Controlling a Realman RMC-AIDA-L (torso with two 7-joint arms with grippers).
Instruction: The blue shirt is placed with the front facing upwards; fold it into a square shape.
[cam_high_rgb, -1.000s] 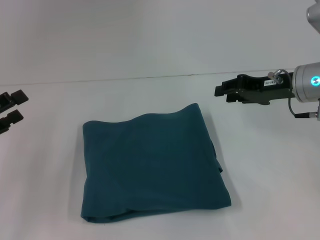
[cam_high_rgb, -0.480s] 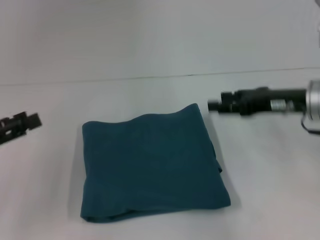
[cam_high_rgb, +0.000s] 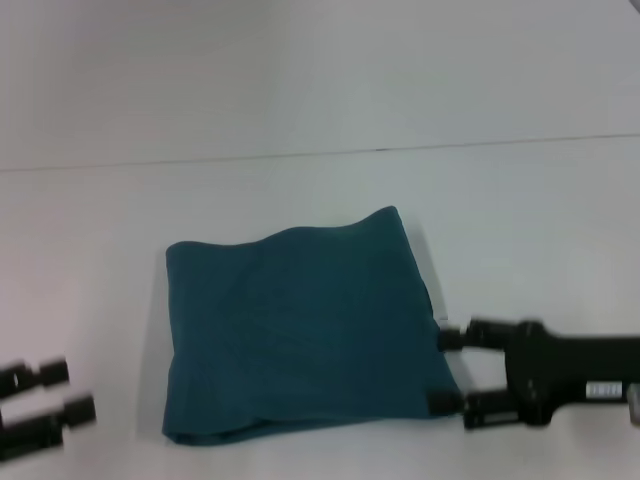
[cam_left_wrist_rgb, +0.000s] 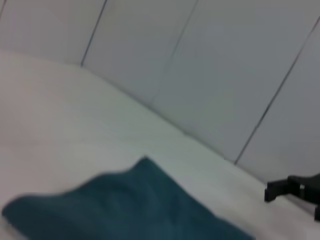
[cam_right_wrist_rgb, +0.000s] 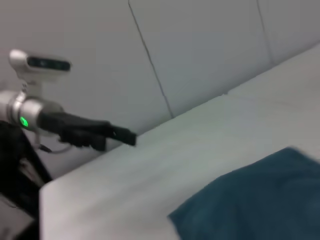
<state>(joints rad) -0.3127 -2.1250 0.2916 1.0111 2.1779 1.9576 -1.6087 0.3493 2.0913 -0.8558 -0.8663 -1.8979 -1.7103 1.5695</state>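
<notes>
Teal cotton is seen lying flat on the white table (cam_high_rgb: 540, 200): the blue shirt (cam_high_rgb: 300, 330) is already folded into a roughly square bundle, plain side up, with no print or collar showing. The fold is judged to be essentially done; only a slightly wavy far edge and a loose layer peeking out at the near left corner might be tidied. The right gripper (cam_high_rgb: 452, 370) is held in the air over the bundle's near right corner, its arm reaching in horizontally from the right, with its two fingers spread apart and their tips well above the cloth edge; they do not touch it. Nothing is clamped between them. The left gripper (cam_high_rgb: 62, 392) is held in the air near the front left of the table, apart from the shirt, its fingers also parted and empty. In the left wrist view the shirt is seen with the right gripper beyond it.
</notes>
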